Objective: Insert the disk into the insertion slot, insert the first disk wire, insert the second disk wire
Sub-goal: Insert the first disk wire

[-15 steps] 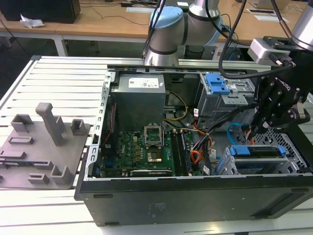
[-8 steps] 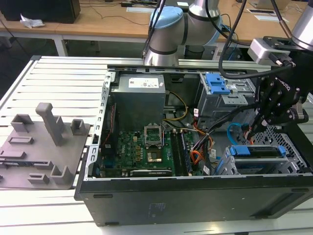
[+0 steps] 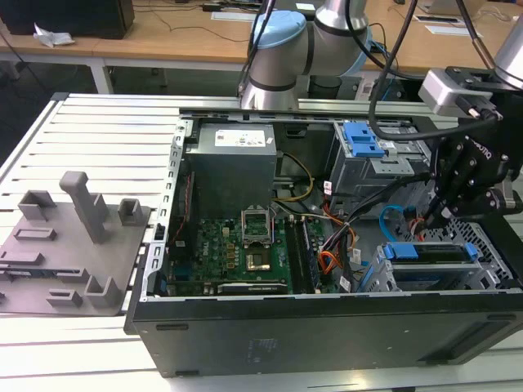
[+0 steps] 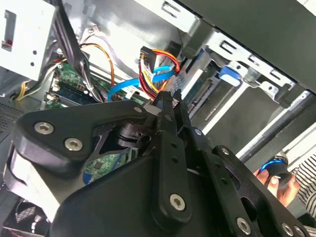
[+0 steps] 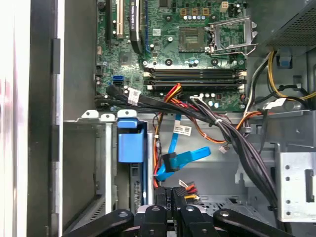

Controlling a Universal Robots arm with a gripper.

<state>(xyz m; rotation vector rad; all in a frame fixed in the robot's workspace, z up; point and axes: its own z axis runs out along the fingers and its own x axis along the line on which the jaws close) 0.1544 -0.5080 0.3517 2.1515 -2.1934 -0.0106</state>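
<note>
- The disk (image 5: 127, 143) sits in the insertion slot (image 3: 384, 279), with its blue carrier tab standing at the cage's open edge. This is toward the exterior view's right of the computer case (image 3: 327, 335).
- The gripper (image 5: 169, 195) hangs just beside it. Its jaws look pressed onto the dark plug of the first disk wire (image 5: 187, 187), though I'd only say probably, as the plug is mostly hidden.
- A plug held slightly tilted could meet the disk's socket askew, then jam or slip out of the pinch.
- The second disk wire (image 5: 190, 155) loops loose right next to the jaws, so the strands could catch it and drag it along.
- A thick black cable bundle (image 5: 232, 133) runs between the motherboard (image 5: 197, 49) and the cage, crowding the approach.
- A person's hand (image 4: 279, 185) is near the arm, outside the case, and a sudden swing could reach it.
- The case rests on a pale slatted bench (image 3: 106, 139) beside a grey fixture plate (image 3: 82, 237), with wooden desks (image 3: 163, 37) behind.
</note>
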